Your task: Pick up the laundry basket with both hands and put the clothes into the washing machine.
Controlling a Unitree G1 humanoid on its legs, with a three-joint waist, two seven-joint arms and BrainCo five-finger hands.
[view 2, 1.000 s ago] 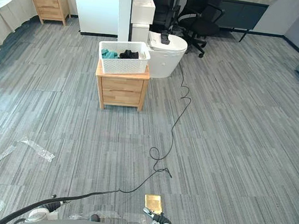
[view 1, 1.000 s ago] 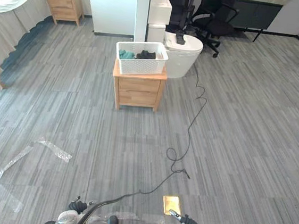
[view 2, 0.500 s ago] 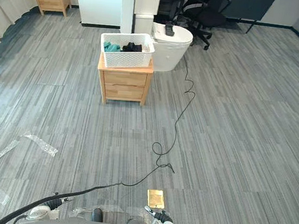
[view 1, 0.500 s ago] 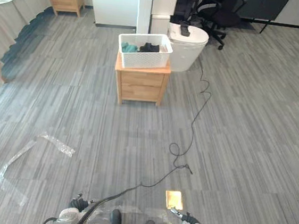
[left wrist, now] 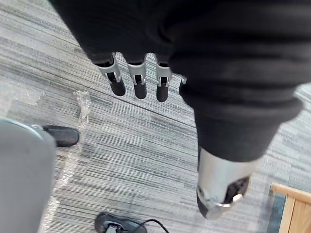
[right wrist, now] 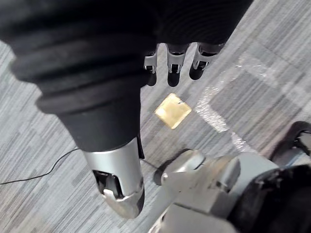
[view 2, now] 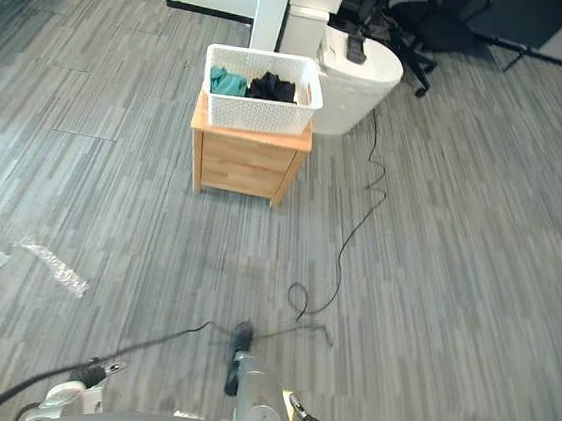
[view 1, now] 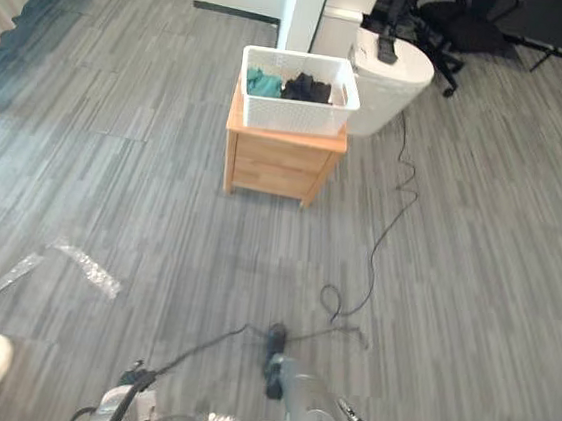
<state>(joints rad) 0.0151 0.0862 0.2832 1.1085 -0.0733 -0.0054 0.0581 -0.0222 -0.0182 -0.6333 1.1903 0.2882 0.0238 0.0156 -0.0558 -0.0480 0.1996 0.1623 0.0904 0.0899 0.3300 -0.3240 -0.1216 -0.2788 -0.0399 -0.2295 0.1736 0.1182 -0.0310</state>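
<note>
Early stage, nothing grasped yet. Spotting basket (view 1: 296, 114) with clothes (view 1: 292, 85) on cabinet (view 1: 281, 160), well ahead across floor. Carrying left hand (left wrist: 139, 82) and right hand (right wrist: 173, 65) loose-fingered, empty. Left to do: approach, two-hand lift, carry, load washer.

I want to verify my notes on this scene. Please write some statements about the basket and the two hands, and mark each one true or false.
1. The laundry basket stands on the wooden cabinet. True.
2. The laundry basket is empty. False: teal and black clothes lie in it.
3. The left hand grips the laundry basket. False: it hangs open above the floor, holding nothing.
4. The right hand is open and holds nothing. True.
</note>
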